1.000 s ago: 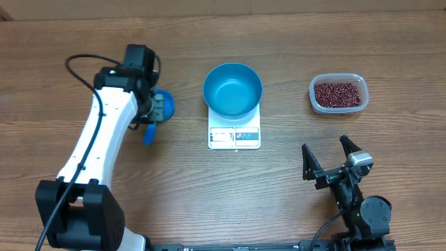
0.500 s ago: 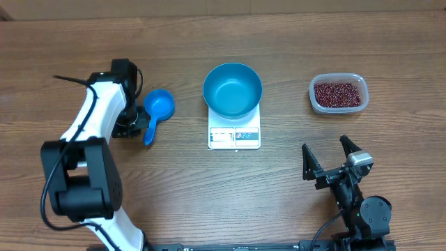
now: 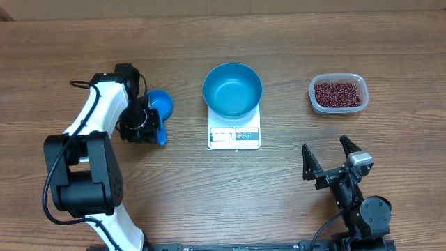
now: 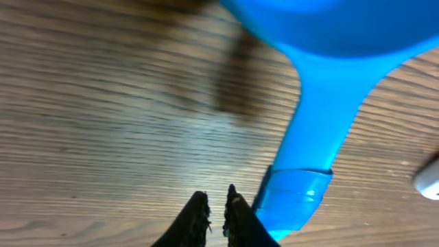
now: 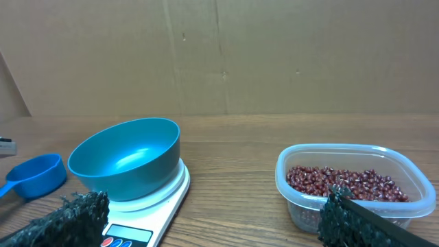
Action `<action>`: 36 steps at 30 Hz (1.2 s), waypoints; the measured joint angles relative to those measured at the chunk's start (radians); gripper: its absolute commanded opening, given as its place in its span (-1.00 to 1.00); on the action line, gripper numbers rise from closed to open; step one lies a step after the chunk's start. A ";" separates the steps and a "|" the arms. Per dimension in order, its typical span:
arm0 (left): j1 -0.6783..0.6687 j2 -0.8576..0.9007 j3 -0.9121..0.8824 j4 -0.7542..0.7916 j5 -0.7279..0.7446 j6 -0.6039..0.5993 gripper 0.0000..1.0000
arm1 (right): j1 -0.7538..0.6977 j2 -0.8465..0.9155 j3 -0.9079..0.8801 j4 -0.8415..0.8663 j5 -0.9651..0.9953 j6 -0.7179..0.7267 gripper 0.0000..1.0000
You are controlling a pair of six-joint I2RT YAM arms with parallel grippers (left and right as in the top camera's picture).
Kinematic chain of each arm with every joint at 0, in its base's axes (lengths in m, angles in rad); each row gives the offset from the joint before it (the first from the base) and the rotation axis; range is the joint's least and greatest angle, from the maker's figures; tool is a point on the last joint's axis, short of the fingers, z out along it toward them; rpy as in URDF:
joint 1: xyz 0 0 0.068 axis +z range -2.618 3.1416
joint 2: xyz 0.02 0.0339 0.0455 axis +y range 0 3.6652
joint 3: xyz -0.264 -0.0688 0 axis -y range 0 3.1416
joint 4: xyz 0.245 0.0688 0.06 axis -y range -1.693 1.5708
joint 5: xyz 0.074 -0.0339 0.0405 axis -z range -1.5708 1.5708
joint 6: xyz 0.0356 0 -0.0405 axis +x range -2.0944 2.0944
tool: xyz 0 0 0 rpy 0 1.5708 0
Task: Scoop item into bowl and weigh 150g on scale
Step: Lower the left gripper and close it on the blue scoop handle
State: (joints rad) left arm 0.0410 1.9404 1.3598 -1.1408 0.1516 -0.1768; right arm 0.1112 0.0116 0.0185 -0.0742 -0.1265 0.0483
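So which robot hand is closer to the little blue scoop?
Left. The left gripper is right beside the scoop, next to its handle, fingers shut and not gripping it. The right gripper is open, far off on the other side of the scale.

Overhead straight down; right wrist low, level, shares bowl (image 3: pixel 233 89); left wrist close over scoop (image 4: pixel 322 130).

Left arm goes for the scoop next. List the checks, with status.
1. The bowl sits on the scale: ok.
2. The bowl is empty: ok.
3. The beans are in the tub: ok.
4. The left gripper is around the scoop handle: not ok; shut, beside it.
5. The right gripper is open, away from the tub: ok.
6. The scale reads zero: cannot tell.
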 measured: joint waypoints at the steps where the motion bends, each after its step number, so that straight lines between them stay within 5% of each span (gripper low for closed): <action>1: 0.000 0.000 0.000 -0.005 0.007 0.001 -0.76 | 0.000 0.000 0.000 0.000 0.000 0.000 1.00; 13: 0.000 -0.001 0.179 -0.093 0.110 0.004 -0.59 | 0.000 0.000 0.000 0.000 0.000 0.000 1.00; 14: 0.000 -0.001 0.192 -0.103 0.116 0.005 -0.48 | 0.000 0.000 0.000 -0.001 0.000 0.000 1.00; 17: 0.000 -0.001 0.207 -0.108 0.129 0.013 0.83 | 0.000 0.000 0.000 0.000 0.000 0.000 1.00; 30: 0.000 -0.001 0.153 0.010 0.114 0.012 0.77 | 0.000 0.000 0.000 -0.001 0.000 0.000 1.00; 33: -0.007 -0.001 0.098 0.089 0.108 0.013 0.99 | 0.000 0.000 0.000 0.000 0.000 0.000 1.00; 36: -0.023 -0.001 0.055 0.134 0.105 0.012 1.00 | 0.000 0.000 0.000 0.000 0.000 0.000 1.00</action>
State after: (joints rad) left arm 0.0177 1.9396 1.4143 -1.0065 0.2569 -0.1650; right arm 0.1108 0.0116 0.0185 -0.0746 -0.1261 0.0483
